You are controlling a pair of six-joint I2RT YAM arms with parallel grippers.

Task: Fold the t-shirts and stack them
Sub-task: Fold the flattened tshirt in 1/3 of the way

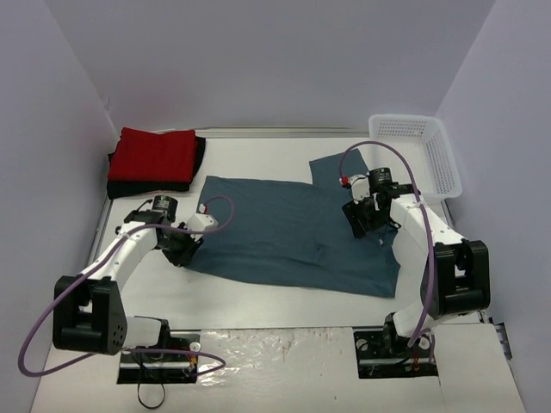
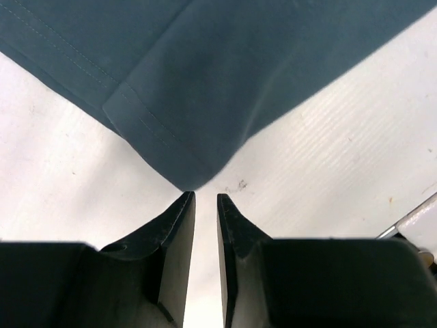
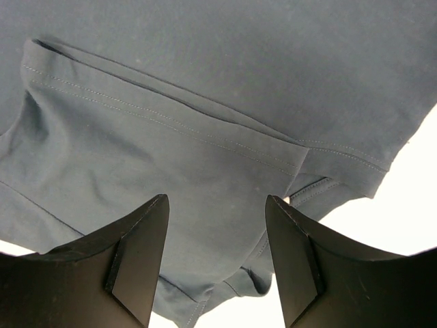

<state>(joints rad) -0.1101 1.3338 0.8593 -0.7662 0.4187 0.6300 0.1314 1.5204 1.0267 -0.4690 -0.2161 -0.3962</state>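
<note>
The slate-blue t-shirt (image 1: 293, 232) lies spread flat in the middle of the table. My left gripper (image 1: 183, 249) is at its near-left corner. In the left wrist view the jaws (image 2: 205, 198) stand only a narrow gap apart with bare table between them, and the shirt's corner (image 2: 184, 171) lies just ahead of the tips. My right gripper (image 1: 362, 221) hovers over the shirt's right part, open and empty, above a folded sleeve hem (image 3: 205, 130). The red t-shirt (image 1: 155, 153) lies folded on the black t-shirt (image 1: 146, 187) at the back left.
A white lattice basket (image 1: 426, 146) stands at the back right, just beyond the shirt's far right corner. Purple cables loop from both arms. Walls close in on the left, back and right. A crinkled plastic sheet (image 1: 284, 353) covers the near edge between the arm bases.
</note>
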